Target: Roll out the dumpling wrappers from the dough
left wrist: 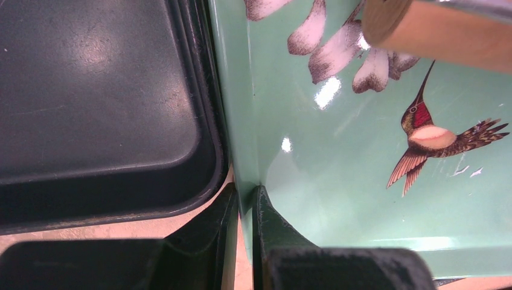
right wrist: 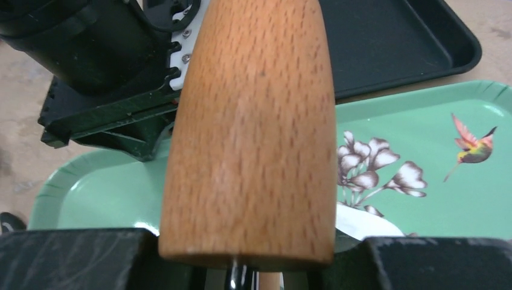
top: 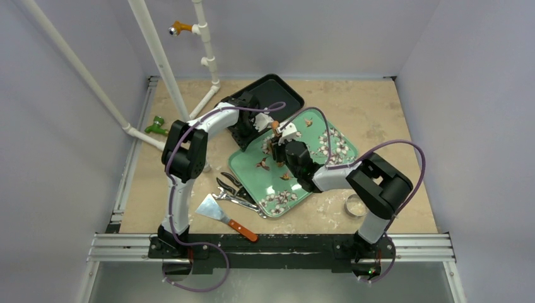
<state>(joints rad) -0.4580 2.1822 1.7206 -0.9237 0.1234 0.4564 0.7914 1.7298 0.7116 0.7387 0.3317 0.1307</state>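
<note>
Dumpling wrapper [right wrist: 369,222] lies white and flat on the green tray [left wrist: 338,199], just beside the rolling pin [right wrist: 253,121]. The right claw [right wrist: 247,266] grips that pin. The left claw [left wrist: 246,196] pinches the tray's rim.

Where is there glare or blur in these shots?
Left wrist: bright glare spots on the green tray, a soft sheen on the black tray, and the rolling pin end is blurred. Right wrist: the pin fills the frame with its grain sharp, while the fingers are soft. Top view: even light, faint shadows.

2 trays [top: 249,169] [top: 281,88], 1 rolling pin [right wrist: 253,121], 1 scraper [top: 224,218].
</note>
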